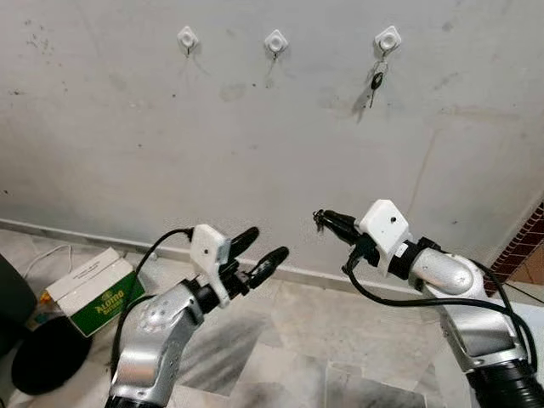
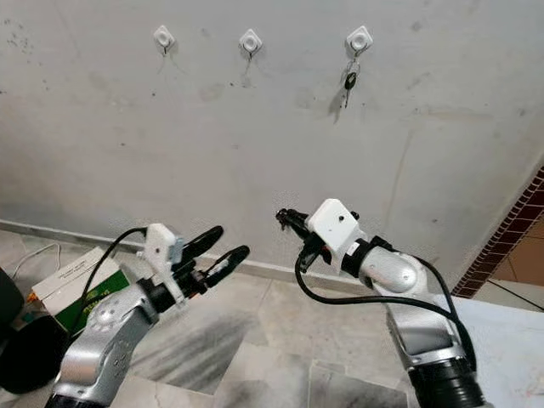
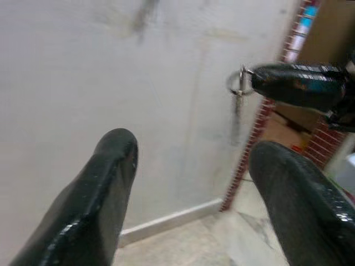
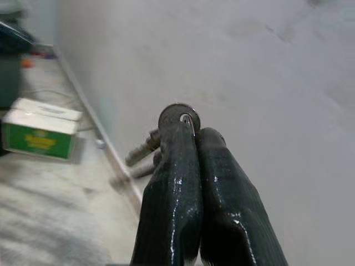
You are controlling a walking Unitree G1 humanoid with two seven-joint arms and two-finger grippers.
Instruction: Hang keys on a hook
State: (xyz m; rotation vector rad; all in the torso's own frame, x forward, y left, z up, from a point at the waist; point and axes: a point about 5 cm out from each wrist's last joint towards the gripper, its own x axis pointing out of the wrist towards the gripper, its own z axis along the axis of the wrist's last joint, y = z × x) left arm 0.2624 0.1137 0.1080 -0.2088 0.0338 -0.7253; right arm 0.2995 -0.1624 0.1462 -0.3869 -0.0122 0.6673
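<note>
Nearest to us, our two silver arms reach forward over the grey marbled floor tiles [image 1: 314,340] toward the pale, stained plaster wall [image 1: 255,153]. Our left end effector [image 1: 259,252] sits at about seven o'clock in the head view, its two long black fingers spread wide apart and holding nothing. Our right end effector [image 1: 323,221], at about four o'clock, has its fingers pressed together on a small bunch of metal keys on a ring [image 4: 178,119]; the keys stick out just past the fingertips, raised in the air in front of the wall and well below the hooks. High on the wall, toward twelve o'clock, three small white hooks stand in a row: the left hook [image 1: 188,38], the middle hook [image 1: 275,41] and the right hook [image 1: 388,39]. From the right hook hangs another dark-headed key [image 1: 376,82]. On the floor at eight o'clock lies a green and white cardboard box [image 1: 92,291], beside a round black object [image 1: 49,355].
</note>
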